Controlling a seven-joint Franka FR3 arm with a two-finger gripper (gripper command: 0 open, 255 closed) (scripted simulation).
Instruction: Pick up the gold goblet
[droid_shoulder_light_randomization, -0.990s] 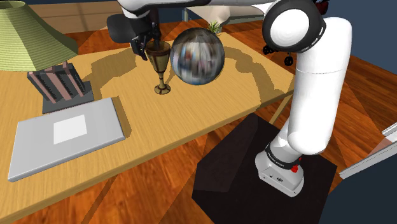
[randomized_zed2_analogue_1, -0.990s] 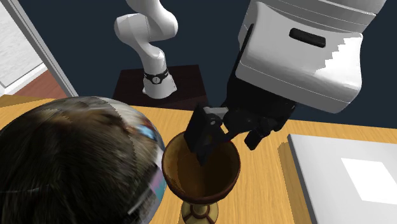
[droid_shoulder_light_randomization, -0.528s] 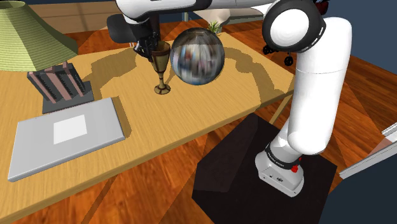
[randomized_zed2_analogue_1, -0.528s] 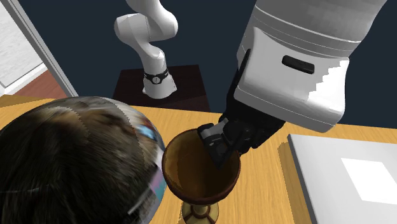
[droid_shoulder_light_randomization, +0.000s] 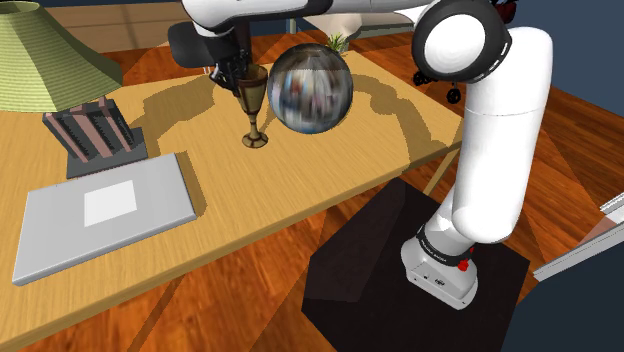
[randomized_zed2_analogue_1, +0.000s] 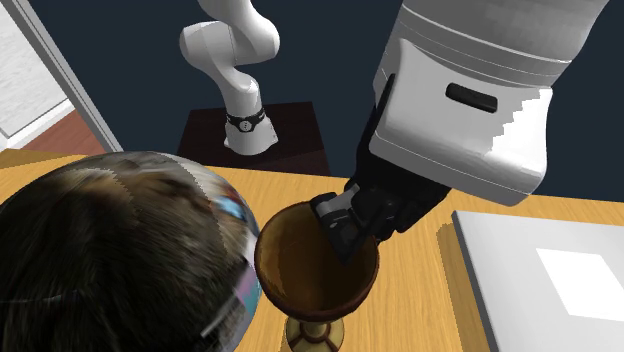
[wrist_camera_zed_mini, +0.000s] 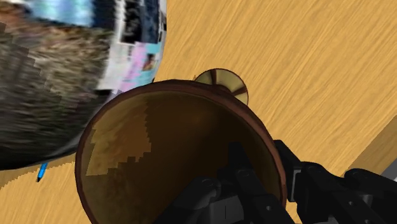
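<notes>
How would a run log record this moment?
stage: grasp | claw: shut on goblet rim | goblet: upright on table | beside: mirrored ball

Brown-gold goblet (droid_shoulder_light_randomization: 253, 98), mottled sphere (droid_shoulder_light_randomization: 310, 87), green lampshade (droid_shoulder_light_randomization: 45, 60), striped lamp base (droid_shoulder_light_randomization: 92, 132)

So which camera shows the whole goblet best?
The shoulder view: the goblet shows bowl, stem and foot. The second exterior view shows its bowl from above; the wrist view, the bowl's inside and foot edge.
</notes>
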